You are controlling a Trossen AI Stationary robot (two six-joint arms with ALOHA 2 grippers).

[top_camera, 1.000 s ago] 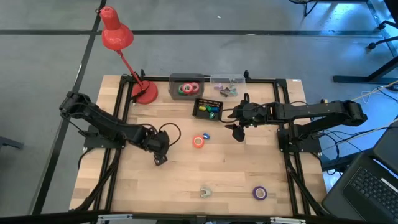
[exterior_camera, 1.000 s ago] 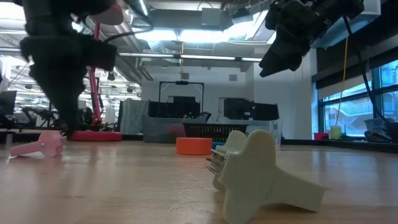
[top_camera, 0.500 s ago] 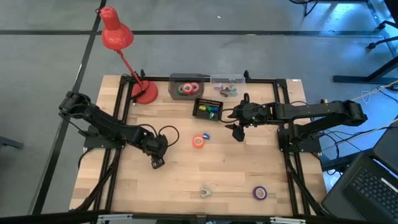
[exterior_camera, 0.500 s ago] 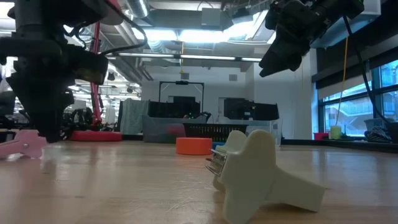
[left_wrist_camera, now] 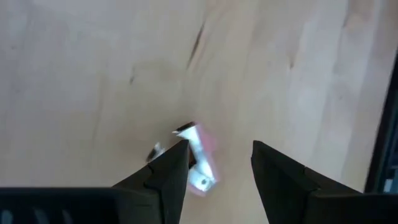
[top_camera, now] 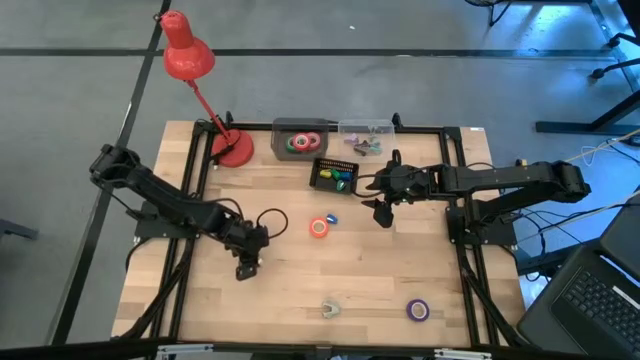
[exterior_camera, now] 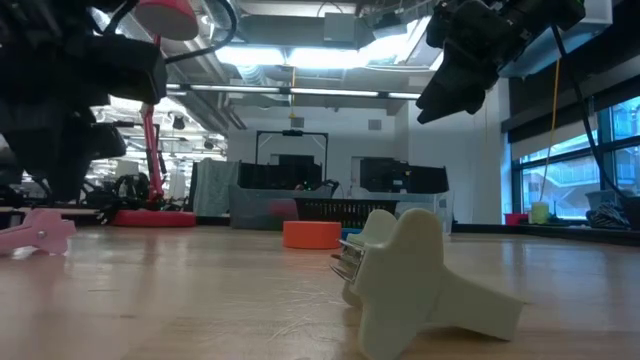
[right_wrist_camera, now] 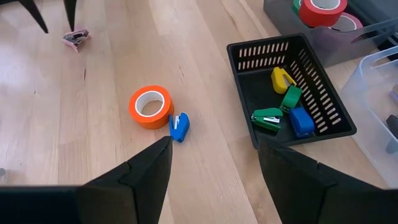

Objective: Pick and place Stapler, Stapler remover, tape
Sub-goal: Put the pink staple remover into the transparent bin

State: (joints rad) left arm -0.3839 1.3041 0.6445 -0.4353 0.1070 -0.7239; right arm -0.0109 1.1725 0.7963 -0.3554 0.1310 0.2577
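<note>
Left tool (left_wrist_camera: 217, 163) fingers apart over blurred pink stapler remover (left_wrist_camera: 200, 163), partly hidden

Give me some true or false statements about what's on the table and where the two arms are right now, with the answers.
1. The orange tape roll lies inside the black basket. False: it lies on the wood, a small blue stapler beside it.
2. The left gripper is above a small pink item. True.
3. The right gripper holds a purple roll. False: its jaws are open and empty; the purple tape roll lies near the table's front edge.
4. The black basket holds yellow, green and blue pieces. True.
</note>
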